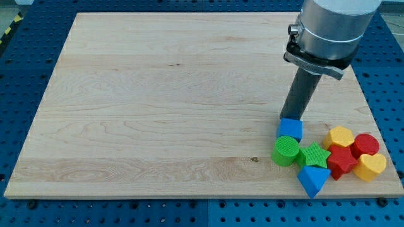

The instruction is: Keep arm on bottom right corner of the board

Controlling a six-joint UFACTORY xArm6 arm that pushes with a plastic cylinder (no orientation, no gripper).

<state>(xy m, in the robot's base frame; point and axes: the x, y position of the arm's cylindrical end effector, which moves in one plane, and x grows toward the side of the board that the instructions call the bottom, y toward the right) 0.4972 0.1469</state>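
My tip (291, 118), a bare rod tool with nothing to grip, touches the blue cube's (290, 128) far edge, the desk's (158, 94) near right corner lying nearer and rightward beyond the blocks.

Grey metal cylinder, bolted clamp collar, straight dark rod (300, 94) below.

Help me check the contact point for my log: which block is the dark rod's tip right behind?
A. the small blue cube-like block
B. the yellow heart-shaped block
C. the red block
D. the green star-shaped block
A: my tip sits at the top edge of the small blue cube-like block, apart from the other colours.
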